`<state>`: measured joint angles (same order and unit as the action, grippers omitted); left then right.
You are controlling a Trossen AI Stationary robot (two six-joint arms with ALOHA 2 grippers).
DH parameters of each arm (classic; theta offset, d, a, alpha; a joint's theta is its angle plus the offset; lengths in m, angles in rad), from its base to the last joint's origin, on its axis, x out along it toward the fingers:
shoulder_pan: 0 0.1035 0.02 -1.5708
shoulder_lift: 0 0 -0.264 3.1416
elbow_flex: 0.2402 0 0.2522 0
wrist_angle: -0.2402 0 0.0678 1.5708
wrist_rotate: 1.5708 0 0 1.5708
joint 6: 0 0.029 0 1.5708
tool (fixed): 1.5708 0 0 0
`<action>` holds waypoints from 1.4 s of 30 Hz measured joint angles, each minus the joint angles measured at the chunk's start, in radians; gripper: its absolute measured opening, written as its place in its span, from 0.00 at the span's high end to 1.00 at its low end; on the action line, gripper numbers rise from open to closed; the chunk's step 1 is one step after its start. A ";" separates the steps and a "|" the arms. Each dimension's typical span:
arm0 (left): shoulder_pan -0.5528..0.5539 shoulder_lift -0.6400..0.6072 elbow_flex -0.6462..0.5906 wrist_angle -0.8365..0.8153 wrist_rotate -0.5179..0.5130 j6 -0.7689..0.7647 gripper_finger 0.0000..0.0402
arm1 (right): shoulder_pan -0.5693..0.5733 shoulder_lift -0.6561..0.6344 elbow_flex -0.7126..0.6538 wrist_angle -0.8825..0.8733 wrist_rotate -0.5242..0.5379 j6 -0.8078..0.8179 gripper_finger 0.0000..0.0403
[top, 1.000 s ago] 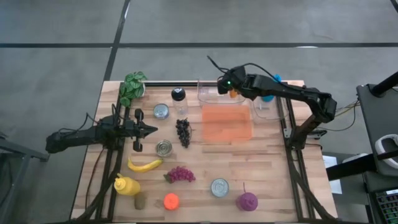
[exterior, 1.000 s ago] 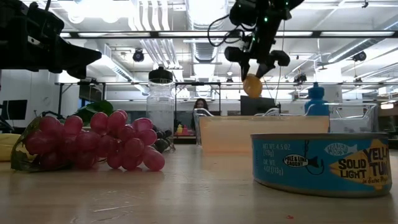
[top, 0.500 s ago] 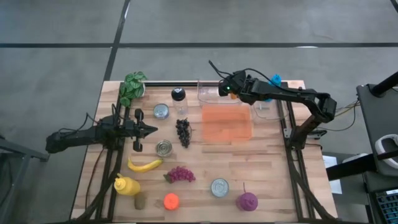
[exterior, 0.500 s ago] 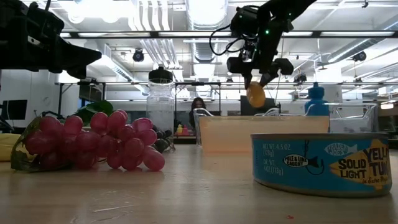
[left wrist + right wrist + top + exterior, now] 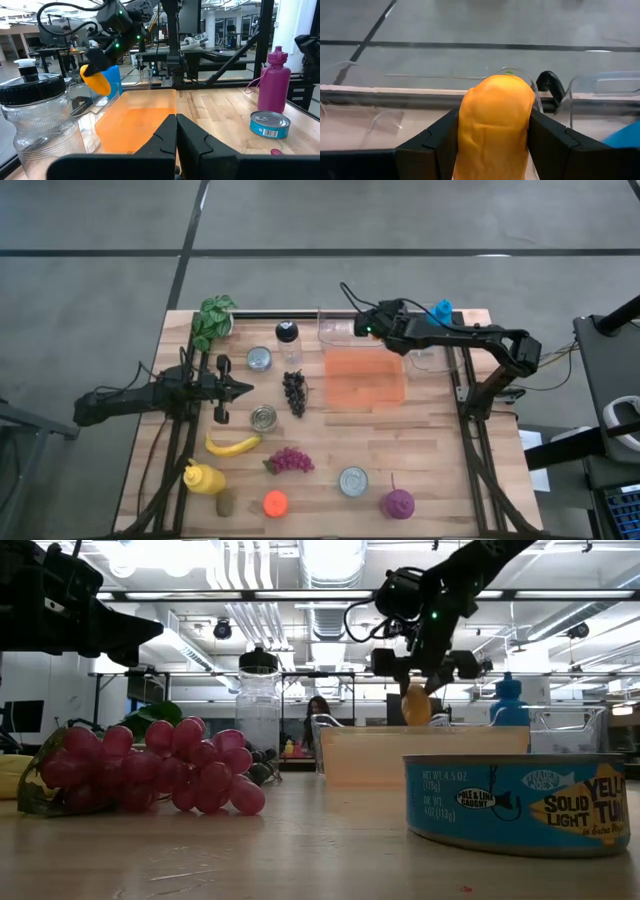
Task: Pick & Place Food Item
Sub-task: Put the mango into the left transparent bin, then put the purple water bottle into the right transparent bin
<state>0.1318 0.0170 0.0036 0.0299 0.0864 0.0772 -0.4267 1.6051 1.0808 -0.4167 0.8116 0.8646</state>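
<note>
An orange-yellow food item [image 5: 492, 120] hangs in the air with my right gripper [image 5: 492, 131] shut on it. It is just above the far rim of the orange bin [image 5: 365, 377], in front of a clear container [image 5: 338, 326]. The low view shows the item [image 5: 416, 705] below the gripper [image 5: 421, 668], close over the bin [image 5: 420, 755]. The left wrist view shows the item [image 5: 97, 79] too. My left gripper [image 5: 246, 389] is shut and empty at the table's left, pointing level toward the bin. My right gripper pinches the food item by its two opposite sides [image 5: 465, 132] between its two fingers [image 5: 437, 137]. The fingers slant downward from the table's right side. The item is lifted clear and hangs upright below the fingers, over the orange bin's far rim.
Dark grapes [image 5: 294, 392], red grapes [image 5: 289, 461], a banana [image 5: 232, 445], cans [image 5: 263, 418] [image 5: 352, 481], a jar [image 5: 288, 340], a plant [image 5: 212, 320], a yellow bottle [image 5: 203, 478] and a purple bottle [image 5: 398, 503] stand left of and in front of the bin. A second clear container [image 5: 435, 356] sits right of it.
My right gripper has come down with the food item toward the orange bin's far rim, drifting a little toward the table's right and rolling slightly. It stays shut on the item, which remains clear of the bin.
</note>
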 joint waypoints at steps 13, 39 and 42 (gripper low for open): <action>0.000 0.000 0.000 0.000 0.000 0.000 0.98 | 0.000 0.016 -0.038 0.010 0.001 0.010 0.52; 0.000 0.000 0.000 0.000 0.000 0.000 0.98 | 0.001 0.015 -0.018 0.008 -0.041 0.034 0.33; 0.000 0.000 0.000 0.000 0.000 0.000 0.98 | 0.001 0.015 -0.018 0.007 -0.045 0.034 0.30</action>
<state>0.1318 0.0171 0.0033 0.0301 0.0865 0.0772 -0.4255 1.6203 1.0633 -0.4093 0.7664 0.8982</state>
